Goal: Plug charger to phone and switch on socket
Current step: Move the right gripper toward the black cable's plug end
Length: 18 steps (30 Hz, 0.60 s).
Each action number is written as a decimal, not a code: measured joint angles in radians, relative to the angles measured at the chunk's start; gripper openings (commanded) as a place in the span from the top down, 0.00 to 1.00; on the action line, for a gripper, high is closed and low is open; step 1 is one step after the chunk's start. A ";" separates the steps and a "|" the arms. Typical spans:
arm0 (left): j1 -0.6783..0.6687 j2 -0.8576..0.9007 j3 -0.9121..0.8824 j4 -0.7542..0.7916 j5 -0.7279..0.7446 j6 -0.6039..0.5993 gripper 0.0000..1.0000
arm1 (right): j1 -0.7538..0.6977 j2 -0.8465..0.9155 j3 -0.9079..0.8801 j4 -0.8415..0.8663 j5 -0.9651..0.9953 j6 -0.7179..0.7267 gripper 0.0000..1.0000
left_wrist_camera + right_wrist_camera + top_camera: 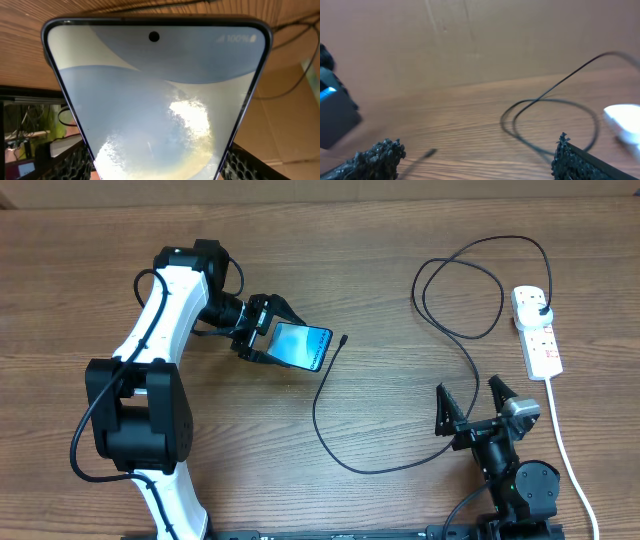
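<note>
Wood-grain table (380, 270), brown cardboard wall (470, 40)

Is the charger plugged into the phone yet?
No, the charger tip lies apart from the phone, with bare wood between them.

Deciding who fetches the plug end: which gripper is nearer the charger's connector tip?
Left. The left gripper, holding the phone, sits close on the left of the connector tip; the right gripper is open, far off to its lower right.
</note>
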 measured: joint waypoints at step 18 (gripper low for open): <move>0.000 0.000 0.000 -0.019 0.180 0.109 0.43 | 0.000 0.209 0.053 -0.147 -0.290 0.160 0.00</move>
